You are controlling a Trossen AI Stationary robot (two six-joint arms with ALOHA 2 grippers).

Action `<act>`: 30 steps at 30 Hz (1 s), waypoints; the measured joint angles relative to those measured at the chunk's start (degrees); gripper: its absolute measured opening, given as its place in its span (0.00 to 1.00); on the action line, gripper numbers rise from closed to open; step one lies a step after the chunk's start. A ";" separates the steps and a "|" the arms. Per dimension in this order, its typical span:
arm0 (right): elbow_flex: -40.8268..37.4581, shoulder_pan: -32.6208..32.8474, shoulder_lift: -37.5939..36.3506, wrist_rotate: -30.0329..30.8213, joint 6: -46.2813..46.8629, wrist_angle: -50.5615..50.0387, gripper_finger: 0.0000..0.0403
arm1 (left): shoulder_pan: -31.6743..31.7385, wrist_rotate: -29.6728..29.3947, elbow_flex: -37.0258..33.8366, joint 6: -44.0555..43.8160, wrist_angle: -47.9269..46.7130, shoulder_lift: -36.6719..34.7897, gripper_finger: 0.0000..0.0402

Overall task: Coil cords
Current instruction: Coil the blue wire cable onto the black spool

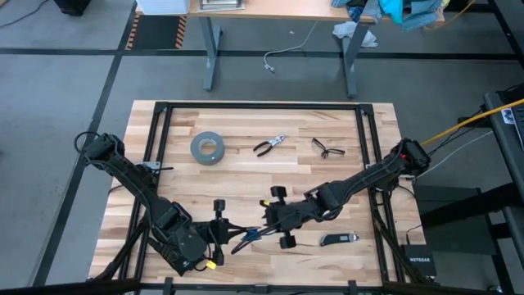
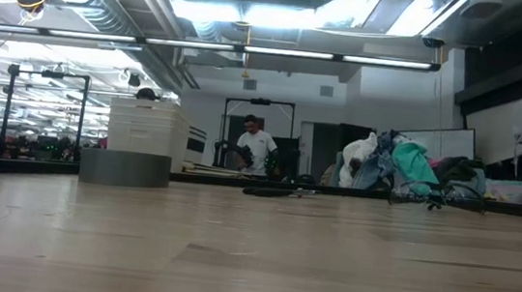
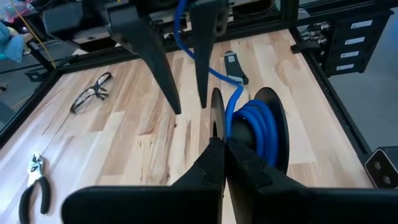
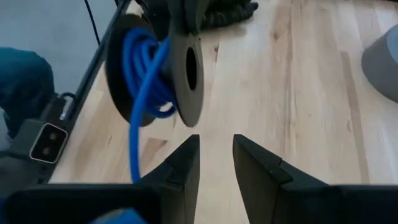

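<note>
The cords are a bright blue cable (image 3: 254, 127) wound on a small black spool (image 4: 152, 68) with two disc flanges, which is held above the table near its front edge. My left gripper (image 3: 222, 152) is shut on the spool. My right gripper (image 4: 216, 152) faces it from the table's right, open, with nothing between its fingertips. A loose run of the cable (image 4: 134, 146) leaves the spool and passes along my right gripper; in the left wrist view it shows between that gripper's fingers (image 3: 157, 59), far back. In the high view both grippers meet around the cable (image 1: 250, 235). My left gripper pinches the rim of one thin disc flange (image 3: 216, 115) between its two shut fingers, which come level from the table's left. The spool stands on edge, clear of the table. My right gripper has the loose cable (image 3: 181, 28) running past it; whether it touches the cable I cannot tell.
A grey tape roll (image 1: 208, 148), pliers (image 1: 268, 146) and safety glasses (image 1: 327, 148) lie across the far half of the table. A utility knife (image 1: 337, 239) lies near the front right. A black frame (image 1: 160, 123) borders the table.
</note>
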 joint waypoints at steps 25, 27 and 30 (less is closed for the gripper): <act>0.00 0.00 -0.20 -2.36 -0.18 7.37 0.25 | 0.15 0.44 0.00 -1.24 -0.93 0.55 0.00; -0.02 -0.02 0.11 -2.13 -0.26 7.53 0.25 | 0.15 0.40 0.00 -1.24 -0.84 0.55 0.00; -0.02 -0.02 0.83 -1.99 -0.32 7.69 0.25 | 0.17 0.44 0.00 -1.13 -0.80 0.55 0.00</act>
